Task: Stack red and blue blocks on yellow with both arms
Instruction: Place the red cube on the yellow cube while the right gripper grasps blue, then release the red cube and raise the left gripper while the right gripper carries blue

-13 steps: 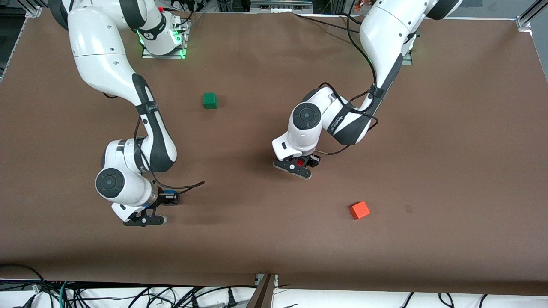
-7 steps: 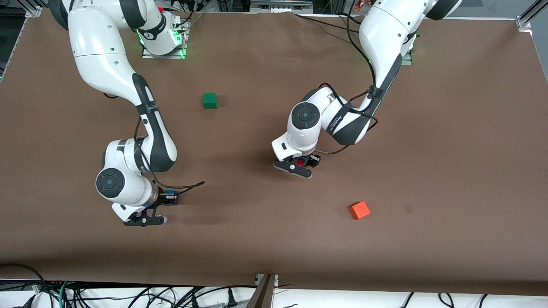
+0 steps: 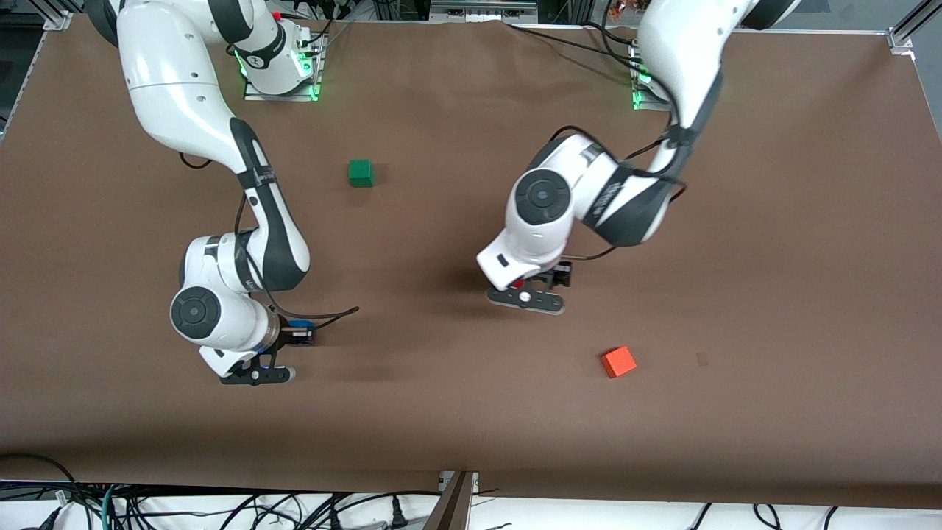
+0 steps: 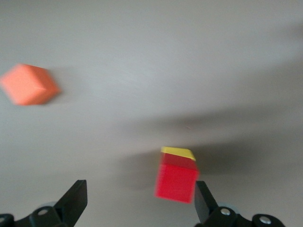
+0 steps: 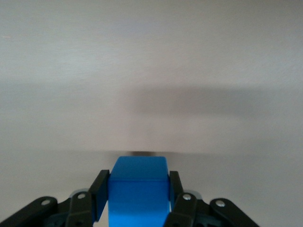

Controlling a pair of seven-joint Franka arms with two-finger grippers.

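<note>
At the front view's centre, the left gripper (image 3: 527, 288) hovers with jaws released over the small matte red cube (image 4: 176, 180) resting on the matte yellow cube (image 4: 178, 152), while at lower left the right gripper (image 3: 283, 346) clamps the bright blue cube (image 5: 138, 191), ready for stacking.

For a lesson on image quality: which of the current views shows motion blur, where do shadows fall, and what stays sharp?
Left wrist view: red block, yellow block under it and orange cube are smeared, with a broad dark shadow around the stack. Right wrist view: blue block is fairly crisp, a soft shadow band on the table. Front view: sharp, with soft shadows beside both arms.
</note>
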